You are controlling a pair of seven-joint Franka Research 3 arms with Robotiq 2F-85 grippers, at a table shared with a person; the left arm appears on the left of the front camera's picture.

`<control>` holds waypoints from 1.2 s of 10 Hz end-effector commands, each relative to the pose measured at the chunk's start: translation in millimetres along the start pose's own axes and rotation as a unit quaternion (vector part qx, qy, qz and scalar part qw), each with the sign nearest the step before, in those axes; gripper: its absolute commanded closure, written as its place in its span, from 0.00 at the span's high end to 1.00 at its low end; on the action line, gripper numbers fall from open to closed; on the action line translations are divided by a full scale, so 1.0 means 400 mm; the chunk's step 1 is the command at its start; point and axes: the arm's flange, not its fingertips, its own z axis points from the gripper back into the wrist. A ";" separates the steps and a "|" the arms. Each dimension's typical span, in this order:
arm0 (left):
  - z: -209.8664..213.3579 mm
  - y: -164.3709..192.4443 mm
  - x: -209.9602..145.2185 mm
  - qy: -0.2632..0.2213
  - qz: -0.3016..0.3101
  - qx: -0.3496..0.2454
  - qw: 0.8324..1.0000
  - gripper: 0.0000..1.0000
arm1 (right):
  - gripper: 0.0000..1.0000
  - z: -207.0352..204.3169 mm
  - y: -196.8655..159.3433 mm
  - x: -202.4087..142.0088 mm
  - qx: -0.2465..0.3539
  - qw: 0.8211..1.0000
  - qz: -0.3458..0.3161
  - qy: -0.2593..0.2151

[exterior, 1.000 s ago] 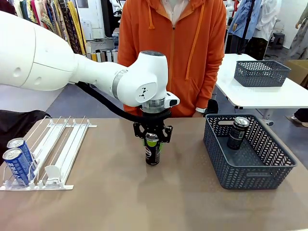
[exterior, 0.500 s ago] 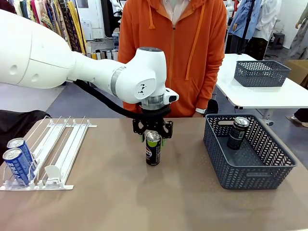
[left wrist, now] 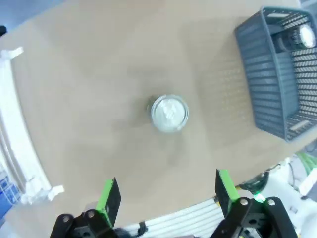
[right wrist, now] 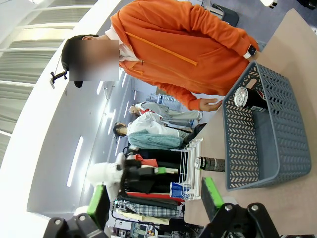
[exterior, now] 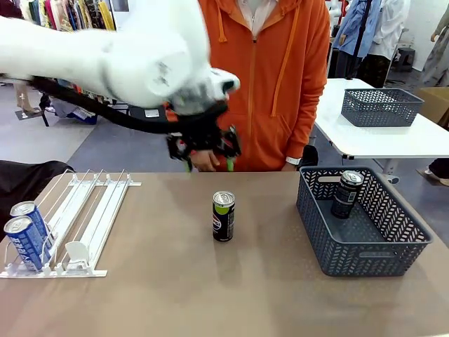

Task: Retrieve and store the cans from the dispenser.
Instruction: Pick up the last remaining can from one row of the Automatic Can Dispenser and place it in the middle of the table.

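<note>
White rounded left arm (exterior: pixel 84 60), black cable (exterior: pixel 105 116); black left claw (exterior: pixel 208 165), green pads (left wrist: pixel 105 196).

The can (exterior: pixel 223 217) is glossy metal, the table (exterior: pixel 210 295) matt and smooth, the basket (exterior: pixel 372 260) and dispenser (exterior: pixel 76 254) plastic.

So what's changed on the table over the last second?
The left tool let go of the black-and-green can and rose away from it, up and toward the robot's left, jaws open. That can stands upright mid-table, where it was set. The blue cans in the rack and the dark can in the basket haven't moved.
</note>
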 end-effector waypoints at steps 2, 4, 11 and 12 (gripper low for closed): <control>0.240 0.342 -0.130 -0.022 0.030 -0.119 0.992 1.00 | 1.00 -0.004 0.010 0.008 0.009 1.000 0.005 -0.005; 0.344 0.650 -0.221 -0.071 0.131 -0.207 0.967 1.00 | 1.00 -0.004 0.010 0.008 0.009 1.000 0.005 -0.005; 0.209 1.117 -0.442 -0.164 0.235 -0.485 0.827 1.00 | 1.00 -0.004 0.010 0.008 0.009 1.000 0.005 -0.005; 0.209 1.117 -0.442 -0.164 0.235 -0.485 0.827 1.00 | 1.00 -0.004 0.010 0.008 0.009 1.000 0.005 -0.005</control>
